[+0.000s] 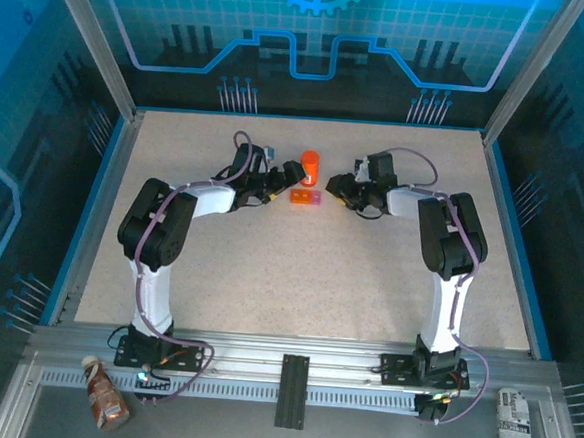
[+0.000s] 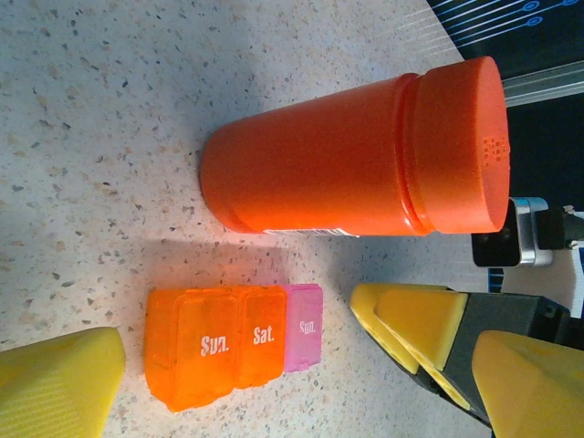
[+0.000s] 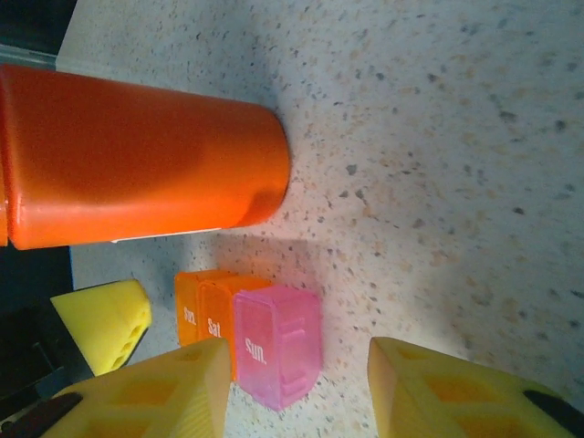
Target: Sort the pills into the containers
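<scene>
Pill containers (image 1: 306, 196) at far centre

I'm watching them lying flat on the table (image 1: 318, 281), a short joined strip: two translucent orange compartments sitting left, one pink-purple compartment ending it on the right, lids looking shut, white day lettering facing up.

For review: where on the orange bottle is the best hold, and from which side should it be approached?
Probably on the bottle, its straight body below the cap, coming level from left or right. It stands upright and round, so a grip closes evenly across it; the box lies close on its near side, blocking that approach.
</scene>
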Motion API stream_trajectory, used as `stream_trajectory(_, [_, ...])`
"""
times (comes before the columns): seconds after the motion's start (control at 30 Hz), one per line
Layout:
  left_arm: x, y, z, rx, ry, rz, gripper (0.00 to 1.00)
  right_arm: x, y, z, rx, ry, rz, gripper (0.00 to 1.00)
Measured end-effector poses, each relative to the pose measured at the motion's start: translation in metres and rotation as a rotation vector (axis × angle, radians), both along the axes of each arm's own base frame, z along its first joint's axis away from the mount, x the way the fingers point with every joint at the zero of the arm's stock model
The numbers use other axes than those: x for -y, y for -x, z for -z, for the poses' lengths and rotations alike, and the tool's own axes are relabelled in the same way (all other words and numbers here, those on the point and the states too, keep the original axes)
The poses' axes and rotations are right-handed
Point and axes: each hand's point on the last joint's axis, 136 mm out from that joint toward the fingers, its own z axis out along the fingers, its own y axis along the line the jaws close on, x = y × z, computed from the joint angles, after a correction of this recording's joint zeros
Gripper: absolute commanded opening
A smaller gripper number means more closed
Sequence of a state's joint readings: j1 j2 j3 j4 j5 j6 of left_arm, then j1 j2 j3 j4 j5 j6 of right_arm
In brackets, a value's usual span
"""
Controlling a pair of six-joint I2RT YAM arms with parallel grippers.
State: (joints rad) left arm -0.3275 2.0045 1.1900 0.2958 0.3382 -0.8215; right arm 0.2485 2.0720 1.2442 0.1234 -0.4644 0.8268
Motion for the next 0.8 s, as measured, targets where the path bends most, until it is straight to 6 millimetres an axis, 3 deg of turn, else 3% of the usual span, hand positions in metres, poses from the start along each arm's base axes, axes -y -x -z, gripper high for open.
stream_trajectory(0.4, [0.012,-0.002,0.010,-0.003,0.017,0.008,0.99,-0.026,0.000,0.007,-0.014,-0.033,-0.031,0.40])
stream_trajectory(0.8, [0.017,-0.001,0.010,-0.007,0.028,0.009,0.99,-0.034,0.003,0.010,-0.021,-0.033,-0.044,0.41])
